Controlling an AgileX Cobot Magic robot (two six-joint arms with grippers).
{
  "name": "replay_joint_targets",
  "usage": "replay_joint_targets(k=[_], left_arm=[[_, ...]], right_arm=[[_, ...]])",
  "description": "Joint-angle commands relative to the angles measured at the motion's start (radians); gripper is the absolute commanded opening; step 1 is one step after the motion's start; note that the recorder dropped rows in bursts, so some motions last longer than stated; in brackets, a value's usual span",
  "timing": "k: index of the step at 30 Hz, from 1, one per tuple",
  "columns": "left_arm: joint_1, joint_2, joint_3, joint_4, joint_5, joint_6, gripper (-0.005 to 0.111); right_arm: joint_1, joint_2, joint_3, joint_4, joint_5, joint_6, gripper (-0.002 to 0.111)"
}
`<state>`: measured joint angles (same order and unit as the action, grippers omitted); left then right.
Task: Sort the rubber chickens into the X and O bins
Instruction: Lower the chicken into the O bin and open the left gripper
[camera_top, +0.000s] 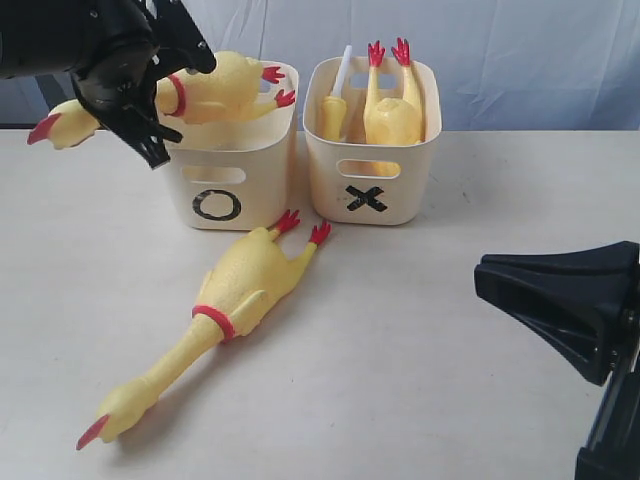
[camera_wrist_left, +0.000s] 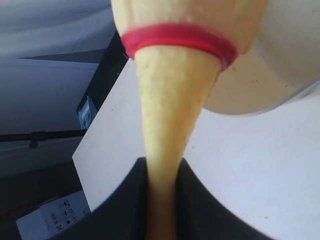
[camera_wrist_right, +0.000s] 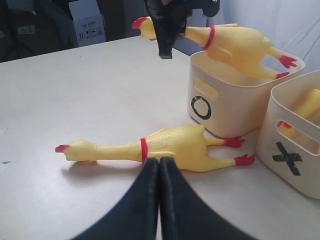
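Note:
My left gripper (camera_top: 140, 95) is shut on the neck of a yellow rubber chicken (camera_top: 215, 88), held level with its body and red feet over the rim of the O bin (camera_top: 235, 175). The left wrist view shows that neck (camera_wrist_left: 167, 150) pinched between the black fingers. A second chicken (camera_top: 235, 295) lies on the table in front of both bins, feet toward them, beak (camera_top: 92, 432) toward the near left. The X bin (camera_top: 372, 160) holds one chicken (camera_top: 392, 110) feet-up. My right gripper (camera_wrist_right: 159, 165) is shut and empty, above the table near the lying chicken (camera_wrist_right: 170, 147).
The right arm's black body (camera_top: 570, 300) fills the near right of the exterior view. A pale curtain hangs behind the bins. A cardboard box (camera_wrist_right: 87, 20) stands beyond the table's far edge in the right wrist view.

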<state>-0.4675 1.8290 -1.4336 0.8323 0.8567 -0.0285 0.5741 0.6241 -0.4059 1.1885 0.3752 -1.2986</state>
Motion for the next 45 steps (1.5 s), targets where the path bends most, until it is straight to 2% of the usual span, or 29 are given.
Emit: replay_joint_targets(k=[1,4,7,22,29,35,41,45], left_arm=[[-0.002,-0.003,-0.014,0.016,-0.023,0.029,0.017],[-0.002,-0.003,-0.014,0.016,-0.023,0.029,0.030],[-0.002,-0.003,-0.014,0.010,-0.023,0.029,0.037],[-0.002,-0.003,-0.014,-0.008,-0.066,0.029,0.039],[-0.002,-0.003,-0.014,-0.008,-0.084,0.013,0.064],[-0.004,-0.008,-0.014,-0.027,-0.104,0.004,0.064],[-0.004,-0.044,-0.014,-0.088,-0.183,0.004,0.064],[-0.004,-0.065,-0.037,-0.136,-0.138,0.004,0.062]], right_arm=[[-0.005,-0.005,0.004,-0.002,0.007,-0.001,-0.001],[-0.005,-0.005,0.004,-0.002,0.007,-0.001,-0.001],[-0.005,-0.005,0.004,-0.002,0.007,-0.001,-0.001],[-0.005,-0.005,0.004,-0.002,0.007,-0.001,-0.001],[-0.005,-0.005,0.004,-0.002,0.007,-0.001,-0.001],[-0.005,-0.005,0.004,-0.002,0.007,-0.001,-0.001],[-0.005,-0.005,0.004,-0.002,0.007,-0.001,-0.001],[-0.005,-0.005,0.004,-0.002,0.007,-0.001,-0.001]])
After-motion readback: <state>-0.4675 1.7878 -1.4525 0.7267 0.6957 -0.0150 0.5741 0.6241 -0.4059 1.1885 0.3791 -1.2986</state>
